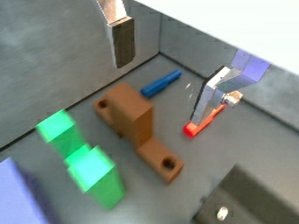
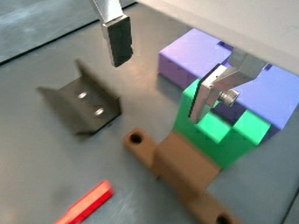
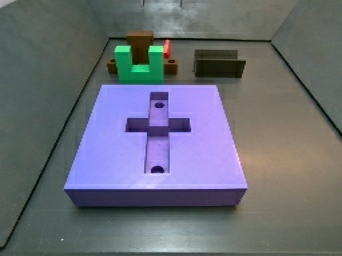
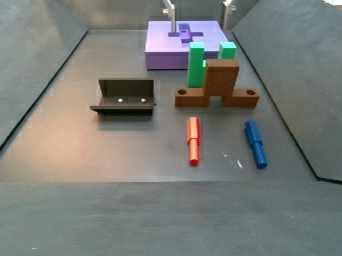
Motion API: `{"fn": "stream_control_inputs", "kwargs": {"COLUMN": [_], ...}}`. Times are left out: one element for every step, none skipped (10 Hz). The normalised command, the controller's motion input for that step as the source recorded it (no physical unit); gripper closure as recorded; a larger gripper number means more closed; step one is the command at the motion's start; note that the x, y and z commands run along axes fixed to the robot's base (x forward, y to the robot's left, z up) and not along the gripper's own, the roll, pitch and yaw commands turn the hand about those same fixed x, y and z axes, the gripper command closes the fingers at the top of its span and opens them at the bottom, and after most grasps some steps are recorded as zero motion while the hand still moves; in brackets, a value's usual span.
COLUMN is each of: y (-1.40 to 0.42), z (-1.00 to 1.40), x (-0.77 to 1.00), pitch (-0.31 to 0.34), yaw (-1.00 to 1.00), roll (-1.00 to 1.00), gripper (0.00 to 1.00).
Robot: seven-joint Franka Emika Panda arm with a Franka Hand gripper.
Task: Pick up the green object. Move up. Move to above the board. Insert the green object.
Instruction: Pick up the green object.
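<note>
Grey floor with grey walls holds the board and green object; the gripper hangs above, fingers apart, empty.

— Can the gripper get down to the green object?
— Yes, the air above is free, and its jaws hang wide apart. But the brown block stands close to it, and the board sits just behind.

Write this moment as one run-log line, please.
phase: before pick | gripper: open, empty, above the floor | green object: on floor beside brown block | board: recess empty
</note>
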Motion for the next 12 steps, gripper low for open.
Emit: {"fn": "stream_control_inputs", "kwargs": {"y": [-0.7,-0.55,-0.27,-0.25,-0.2,-0.12,-0.13,-0.13,-0.15,-0.22,-0.14,-0.04], "z": [-0.21,-0.18,-0.14,-0.2,-0.3,-0.3,-0.32,-0.33,-0.31,-0.24,-0.31,-0.27], "x": [0.22,0.19,0.16,-0.01,0.0,0.0,0.0,0.0,-0.05,-0.03,0.0,-0.01], "pitch": [0.0,0.049,0.056,-0.026,-0.017,-0.023,-0.036,-0.016,-0.026,-0.023,-0.013,-0.009], "yaw": [0.0,0.1,0.0,0.02,0.04,0.09,0.12,0.12,0.09,0.09,0.03,0.02], "roll": [0.08,0.1,0.12,0.08,0.04,0.01,0.0,0.0,0.01,0.0,0.0,-0.01], "gripper": [0.0,0.0,0.0,0.0,0.0,0.0,0.0,0.0,0.0,0.0,0.0,0.0]}}
